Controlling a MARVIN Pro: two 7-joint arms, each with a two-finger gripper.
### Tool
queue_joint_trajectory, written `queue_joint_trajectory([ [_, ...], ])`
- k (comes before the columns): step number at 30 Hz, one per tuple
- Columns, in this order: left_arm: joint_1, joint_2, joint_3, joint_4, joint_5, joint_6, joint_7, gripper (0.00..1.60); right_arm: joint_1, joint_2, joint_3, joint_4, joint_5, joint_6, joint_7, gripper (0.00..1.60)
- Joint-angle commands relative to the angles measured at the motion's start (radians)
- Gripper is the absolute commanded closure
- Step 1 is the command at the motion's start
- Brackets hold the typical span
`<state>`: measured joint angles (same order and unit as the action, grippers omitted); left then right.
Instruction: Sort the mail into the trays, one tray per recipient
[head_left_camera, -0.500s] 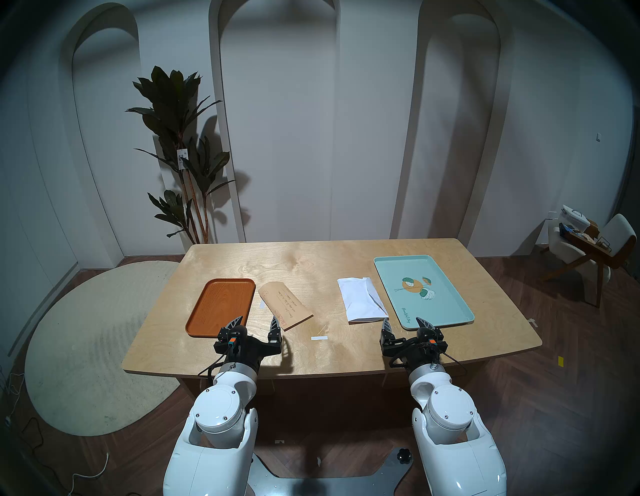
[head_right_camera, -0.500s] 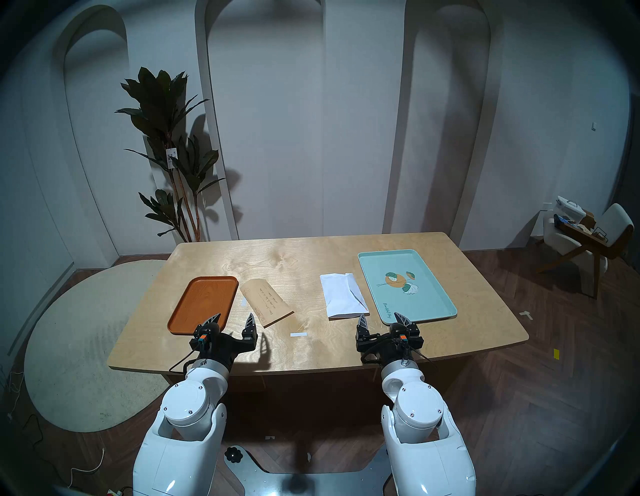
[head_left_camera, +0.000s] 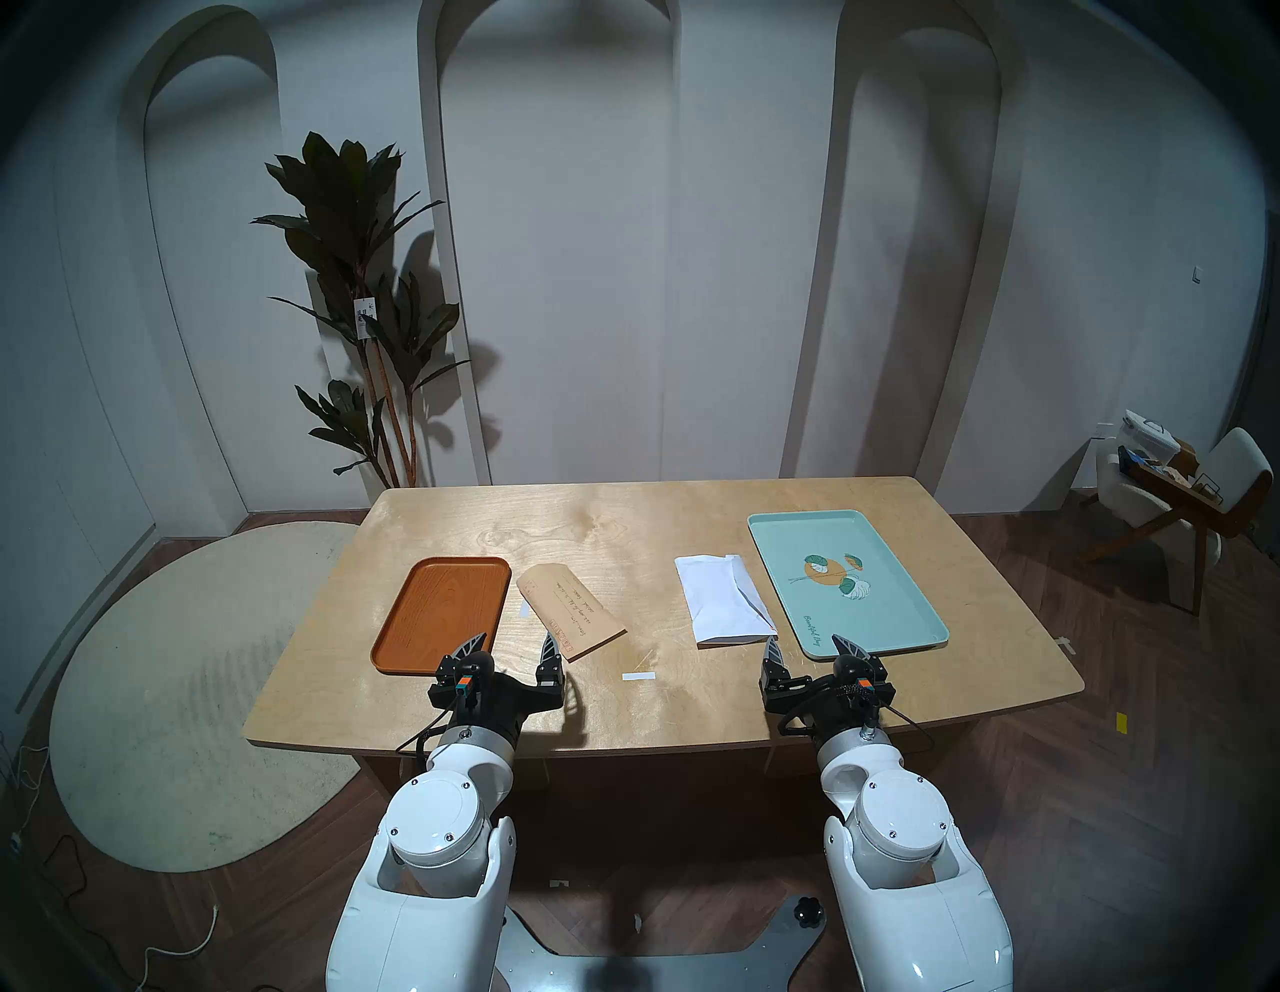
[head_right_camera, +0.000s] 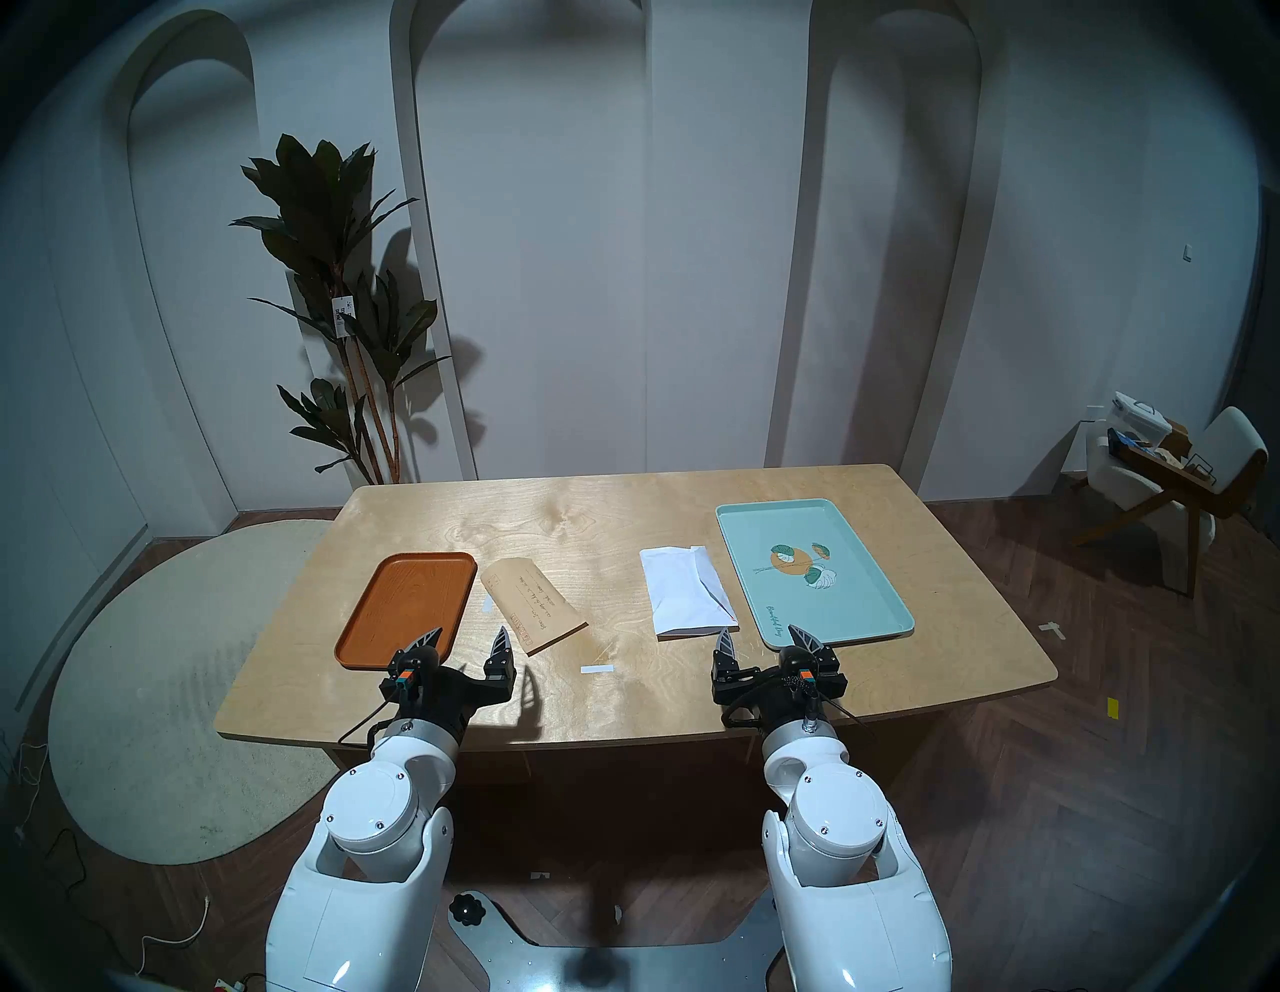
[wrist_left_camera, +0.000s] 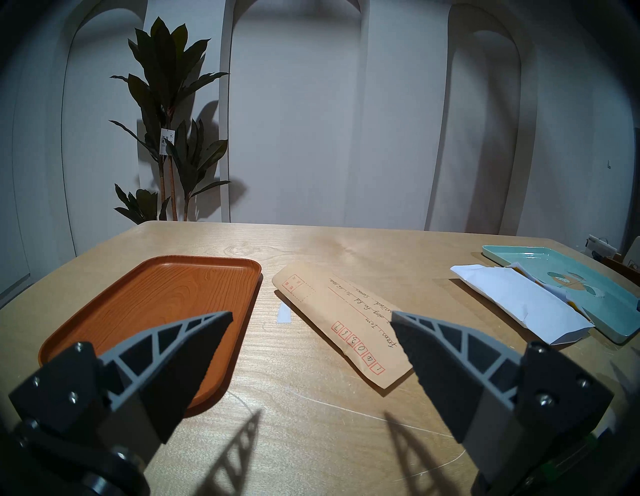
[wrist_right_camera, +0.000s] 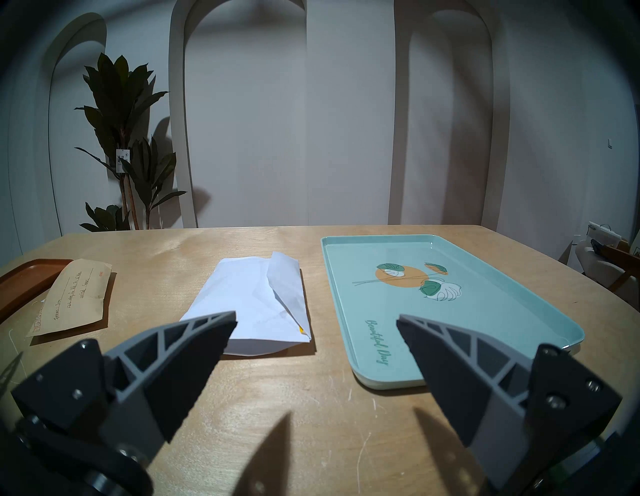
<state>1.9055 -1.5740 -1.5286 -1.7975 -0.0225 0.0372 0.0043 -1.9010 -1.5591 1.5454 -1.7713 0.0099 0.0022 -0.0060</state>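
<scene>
A tan kraft envelope (head_left_camera: 569, 608) with handwriting and red boxes lies flat beside the orange-brown wood-grain tray (head_left_camera: 443, 613) on the left of the table. A white envelope with a pointed flap lies just left of the mint-green tray (head_left_camera: 893, 609) with its leaf print. My left gripper (head_left_camera: 511, 648) hovers open over the table's near edge, between the orange tray and the tan envelope (wrist_left_camera: 341, 324). My right gripper (head_left_camera: 810, 648) hangs open just in front of the white envelope (wrist_right_camera: 252, 304) and the green tray (wrist_right_camera: 485, 311). Both trays hold nothing.
Two small white tape strips lie on the wooden table (head_left_camera: 623, 526): one (head_left_camera: 638, 676) near the front middle, one (head_left_camera: 524, 609) between the orange tray and the tan envelope. A potted plant (head_left_camera: 360, 291) stands behind the table's left, a chair (head_left_camera: 1177, 499) at far right.
</scene>
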Motion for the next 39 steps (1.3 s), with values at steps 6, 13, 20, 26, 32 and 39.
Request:
queue_joint_trajectory([
  [6, -0.083, 0.108, 0.022, -0.112, 0.138, 0.009, -0.028, 0.00, 0.005, -0.001, 0.000, -0.016, 0.000, -0.004, -0.001, 0.00],
  [13, -0.128, 0.214, 0.055, -0.192, 0.303, 0.068, -0.087, 0.00, 0.006, -0.001, 0.000, -0.015, 0.000, -0.005, 0.000, 0.00],
  [20, -0.135, 0.290, 0.136, -0.241, 0.509, 0.162, -0.171, 0.00, 0.006, -0.001, 0.000, -0.015, 0.000, -0.005, 0.000, 0.00],
  [26, -0.143, 0.366, 0.200, -0.289, 0.637, 0.233, -0.233, 0.00, 0.005, -0.001, 0.001, -0.017, 0.000, -0.005, 0.000, 0.00],
  [32, -0.155, 0.436, 0.245, -0.339, 0.789, 0.330, -0.342, 0.00, 0.004, -0.001, 0.001, -0.019, -0.001, -0.004, 0.000, 0.00],
  [39, -0.155, 0.511, 0.294, -0.352, 0.922, 0.372, -0.440, 0.00, 0.003, -0.001, 0.001, -0.020, -0.001, -0.003, 0.000, 0.00],
])
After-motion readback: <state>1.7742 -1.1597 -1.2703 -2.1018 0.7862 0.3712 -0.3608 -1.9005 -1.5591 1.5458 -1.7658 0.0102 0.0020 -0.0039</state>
